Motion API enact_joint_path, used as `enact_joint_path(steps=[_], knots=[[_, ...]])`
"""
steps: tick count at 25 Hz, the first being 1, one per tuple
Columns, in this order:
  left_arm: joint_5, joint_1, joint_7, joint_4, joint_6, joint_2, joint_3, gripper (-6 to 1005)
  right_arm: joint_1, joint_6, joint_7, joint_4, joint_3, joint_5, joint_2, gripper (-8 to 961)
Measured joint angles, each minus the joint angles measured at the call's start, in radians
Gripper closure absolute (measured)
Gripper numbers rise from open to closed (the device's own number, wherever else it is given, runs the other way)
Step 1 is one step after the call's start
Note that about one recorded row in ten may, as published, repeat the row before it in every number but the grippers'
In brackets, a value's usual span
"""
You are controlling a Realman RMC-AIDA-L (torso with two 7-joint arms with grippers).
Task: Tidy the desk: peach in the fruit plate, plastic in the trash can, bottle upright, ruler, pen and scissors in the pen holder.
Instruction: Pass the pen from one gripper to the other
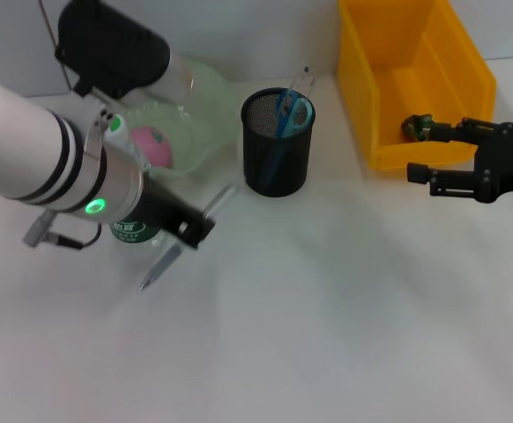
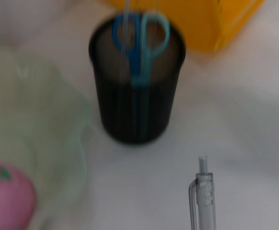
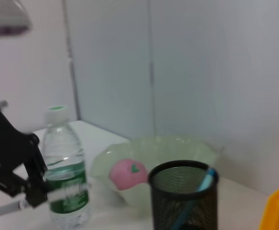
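Note:
My left gripper is shut on a clear pen, held slanted above the table to the left of the black mesh pen holder. The left wrist view shows the pen pointing toward the holder. Blue scissors and a clear ruler stand in the holder. A pink peach lies in the pale green fruit plate. The bottle stands upright, partly hidden behind my left arm. My right gripper is open at the front wall of the yellow trash can.
A small dark and green thing lies inside the yellow can by my right gripper's far finger. The right wrist view shows the bottle, the plate and the holder standing close together. White table stretches in front of the holder.

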Motion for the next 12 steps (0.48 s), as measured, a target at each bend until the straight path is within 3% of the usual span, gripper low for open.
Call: enact_joint_path(steps=[4,7,12], knots=[[-0.001,0.012,0.005,0.040,-0.033,0.001,0.009,851,-0.008,0.006,0.000,0.000,-0.001,0.007,0.004,136],[-0.025,0.051,0.061,0.146,-0.164,0.001,0.041,850,-0.015,0.003,0.000,0.000,0.001,0.012,0.005,136],[-0.052,0.094,0.132,0.186,-0.347,0.001,0.079,849,-0.026,-0.002,-0.001,0.000,-0.001,0.033,0.006,136]])
